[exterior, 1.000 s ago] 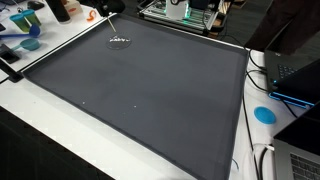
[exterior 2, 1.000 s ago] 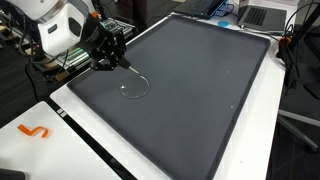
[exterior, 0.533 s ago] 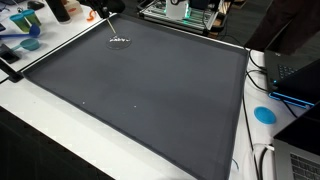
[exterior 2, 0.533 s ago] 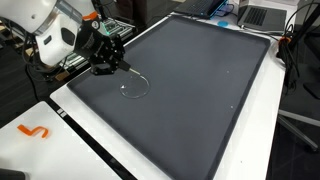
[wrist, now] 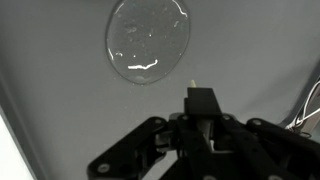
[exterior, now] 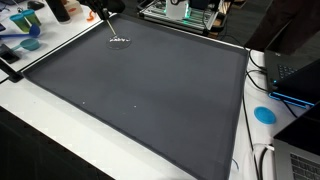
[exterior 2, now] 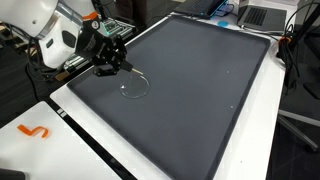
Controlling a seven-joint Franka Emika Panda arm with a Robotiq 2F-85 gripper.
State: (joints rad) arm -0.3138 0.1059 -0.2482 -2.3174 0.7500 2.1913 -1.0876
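My gripper (exterior 2: 112, 63) hangs low over the near-left corner of a large dark grey mat (exterior 2: 190, 80). It looks shut on a thin pale stick (exterior: 110, 26) whose tip (wrist: 192, 83) shows just past the black fingers (wrist: 200, 112). The stick slants down toward a round clear disc (exterior 2: 134, 85) lying flat on the mat. The disc also shows in the wrist view (wrist: 148, 40) just ahead of the fingers, and in an exterior view (exterior: 119, 41) at the mat's far corner. The mat (exterior: 150, 90) is otherwise bare.
The mat lies on a white table (exterior 2: 60, 120) with a loose orange strip on another white table beside it. Blue items (exterior: 30, 42) and a dark bottle (exterior: 61, 10) stand off one corner. A blue disc (exterior: 264, 114), cables and a laptop (exterior: 298, 72) lie along another side.
Since a second ago my gripper has hardly moved from its place by the disc. Over the last half second nothing has moved.
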